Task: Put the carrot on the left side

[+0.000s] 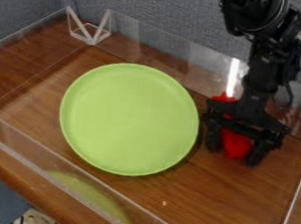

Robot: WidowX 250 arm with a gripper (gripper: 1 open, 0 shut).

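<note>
The carrot [240,144] is a bright red stick lying on the wooden table to the right of the plate. Its far end pokes out behind the wrist. My gripper [237,145] points straight down over it and is open. One black finger [212,137] stands on the carrot's left and the other on its right, with no clear gap to the carrot on either side. The gripper body hides the carrot's middle. The round light-green plate [129,118] lies in the centre, with nothing on it.
A clear plastic wall [173,48] rings the table, and its right edge runs close to the gripper. A small white wire stand [88,24] sits at the back left corner. Bare wood shows to the left of the plate.
</note>
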